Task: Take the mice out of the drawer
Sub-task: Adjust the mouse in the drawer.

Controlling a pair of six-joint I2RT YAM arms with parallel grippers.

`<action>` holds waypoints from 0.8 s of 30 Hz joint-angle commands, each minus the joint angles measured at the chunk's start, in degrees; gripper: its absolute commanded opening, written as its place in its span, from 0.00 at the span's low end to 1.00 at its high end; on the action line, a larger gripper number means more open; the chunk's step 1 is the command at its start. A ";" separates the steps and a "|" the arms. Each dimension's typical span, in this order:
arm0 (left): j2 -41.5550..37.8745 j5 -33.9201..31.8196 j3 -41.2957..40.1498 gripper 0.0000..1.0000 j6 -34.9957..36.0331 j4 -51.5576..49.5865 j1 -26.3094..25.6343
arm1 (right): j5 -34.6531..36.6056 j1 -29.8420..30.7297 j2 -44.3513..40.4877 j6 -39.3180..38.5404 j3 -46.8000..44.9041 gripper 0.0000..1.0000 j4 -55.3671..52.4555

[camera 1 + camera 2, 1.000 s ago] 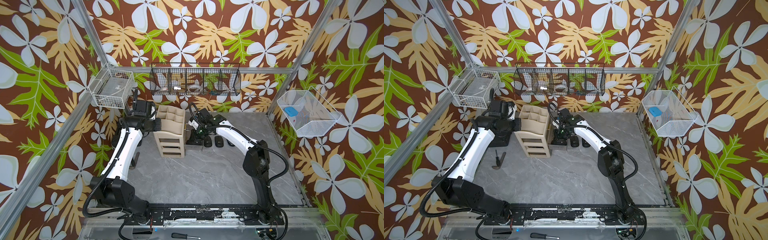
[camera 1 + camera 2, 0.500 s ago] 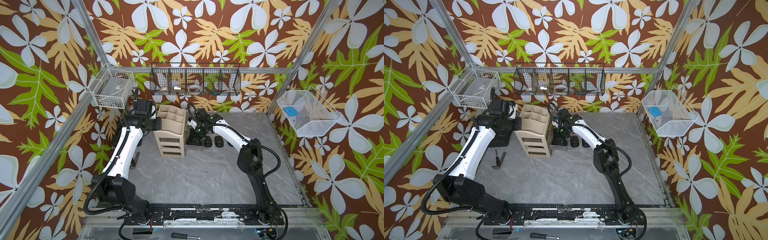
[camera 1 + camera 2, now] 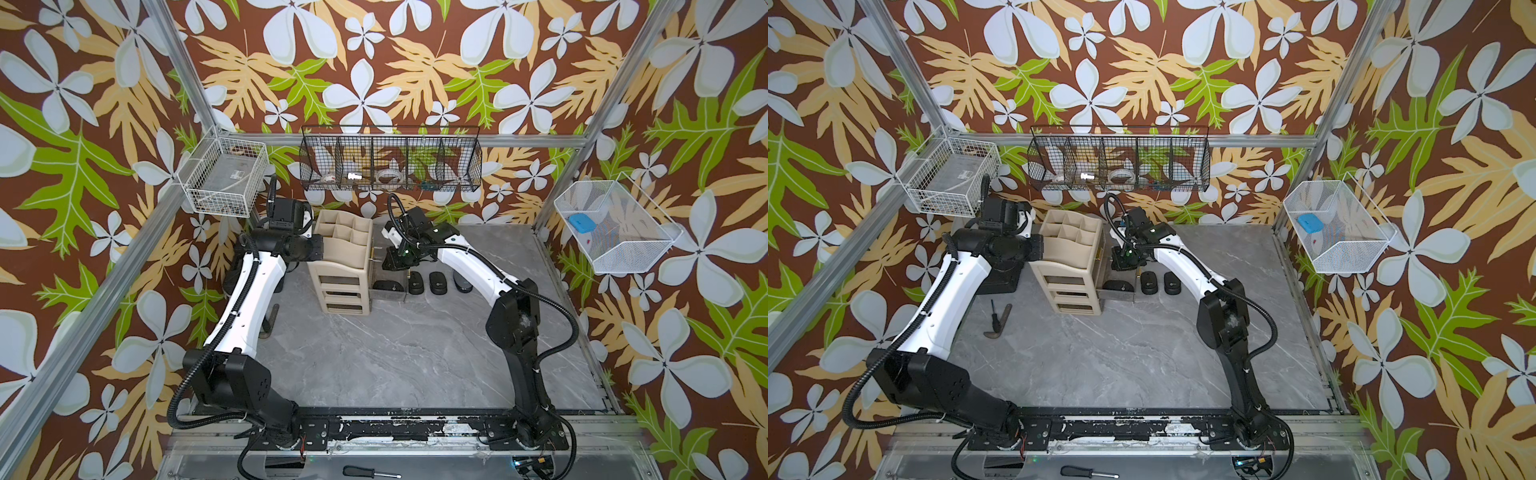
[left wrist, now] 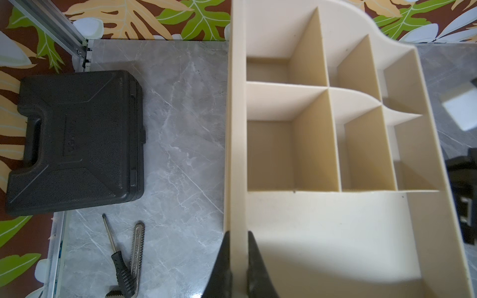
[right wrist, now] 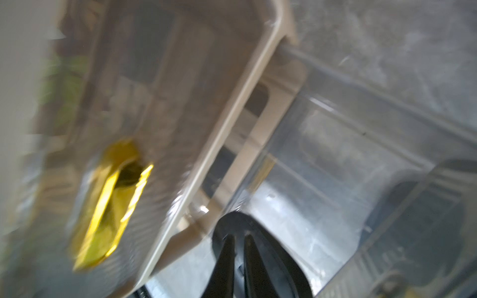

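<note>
- Beside the organizer (image 3: 345, 245), my right claw (image 5: 239, 236) is clenched, its tips empty over the drawer (image 3: 390, 296).
- My left claw (image 4: 238, 233) clamps the organizer's wall.
- Three mice (image 3: 437, 283) lie on the worktop (image 3: 415, 353); another mouse (image 3: 388, 285) lies in the drawer.

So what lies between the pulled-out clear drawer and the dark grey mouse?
A black mouse and a second black mouse, side by side, between drawer and dark grey mouse; a top view shows it.
</note>
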 commanded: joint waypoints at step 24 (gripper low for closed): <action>0.81 1.05 -0.25 0.00 0.61 -2.26 -0.02 | 3.05 0.25 6.12 -4.05 -0.51 0.07 -4.67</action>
